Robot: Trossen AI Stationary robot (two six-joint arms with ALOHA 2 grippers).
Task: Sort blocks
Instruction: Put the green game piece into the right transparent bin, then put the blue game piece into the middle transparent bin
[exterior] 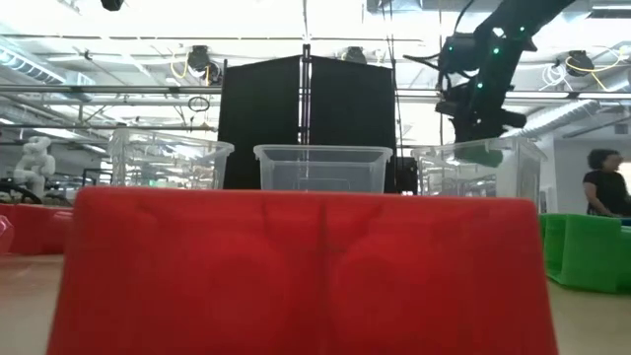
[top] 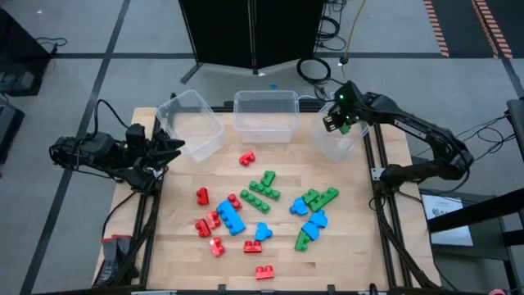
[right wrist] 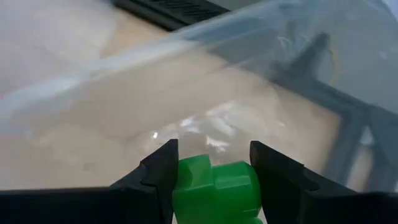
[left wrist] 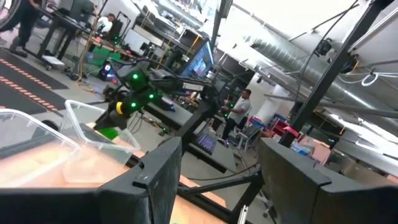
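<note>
Red, blue and green studded blocks (top: 264, 215) lie scattered on the wooden table. Three clear bins stand along the far edge: left (top: 190, 123), middle (top: 265, 115) and right (top: 342, 143). My right gripper (top: 336, 121) hangs over the right bin, shut on a green block (right wrist: 214, 190). In the low view that block (exterior: 483, 155) shows at about the height of the bin's rim. My left gripper (top: 174, 148) waits at the table's left edge near the left bin. Its fingers (left wrist: 163, 180) are open with nothing between them. My right gripper pinches the green block between its two fingers, on two opposite sides (right wrist: 183, 186). The fingers slant downward from above. The block is lifted clear of the table, over the right bin's opening.
One red block (exterior: 306, 271) lies right in front of the low camera and hides most of the table there. A green block (exterior: 587, 251) shows beside it. A person (exterior: 603, 182) stands in the room beyond the table. Bare wood lies between the bins and the scattered blocks.
</note>
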